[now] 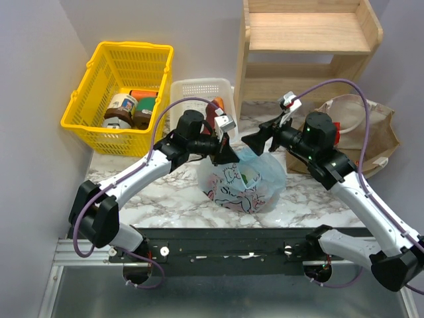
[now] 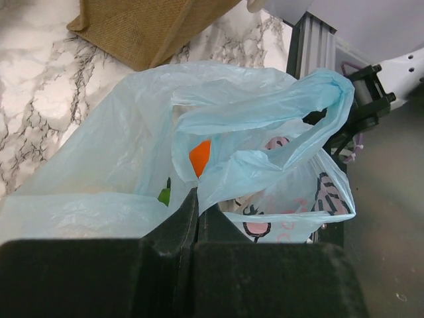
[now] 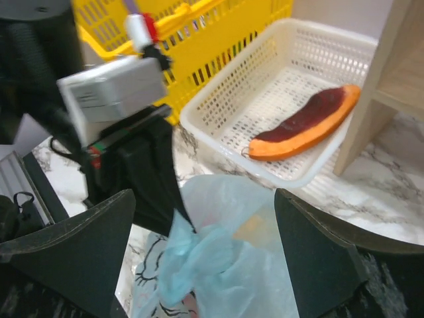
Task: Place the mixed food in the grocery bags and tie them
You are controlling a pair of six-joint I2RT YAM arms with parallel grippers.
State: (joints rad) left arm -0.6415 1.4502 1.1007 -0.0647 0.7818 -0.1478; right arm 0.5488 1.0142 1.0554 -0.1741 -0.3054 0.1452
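The light-blue translucent grocery bag (image 1: 246, 180) with pink and dark cartoon prints stands on the marble table between the arms. My left gripper (image 1: 225, 154) is shut on a fold of its upper edge (image 2: 196, 191). An orange piece (image 2: 200, 158) and a green piece (image 2: 163, 195) of the mixed food show through the plastic. My right gripper (image 1: 258, 141) is open wide just above the bag's top. In the right wrist view (image 3: 202, 199) the bag's bunched handle (image 3: 199, 255) lies between its fingers, untouched. The tan-brown bag (image 1: 361, 136) lies at the right, with a red item at its mouth.
A yellow mesh basket (image 1: 99, 73) with jars stands at the back left. A white slotted tray (image 3: 291, 73) behind the bag holds the purple-and-orange wedge (image 3: 306, 122). A wooden shelf (image 1: 305, 40) stands at the back right. The tan bag's edge (image 2: 146, 26) is close beyond the blue bag.
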